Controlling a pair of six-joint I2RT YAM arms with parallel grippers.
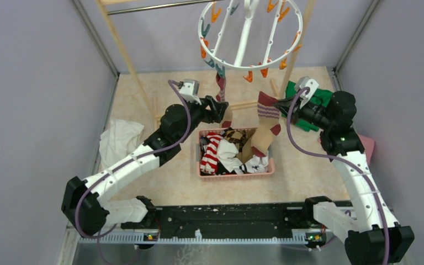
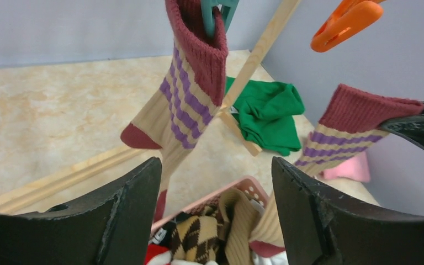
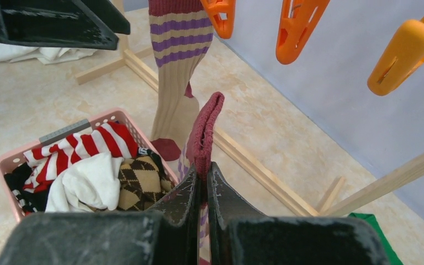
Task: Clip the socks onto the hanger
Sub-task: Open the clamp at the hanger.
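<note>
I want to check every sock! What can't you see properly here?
- Top view: the hook of the hanger is cut off by the top edge.
- Left wrist: the teal peg holding the hanging sock is cut off on top.
- Right wrist: the held sock foot hides behind the right end effector.

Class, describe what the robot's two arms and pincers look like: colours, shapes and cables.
The left arm and right arm have white links between bulky black joints, a purple cable looping along each, and a white camera box at the wrist. The left pincer and right pincer each have two broad, matte black fingers with scuffed edges.
</note>
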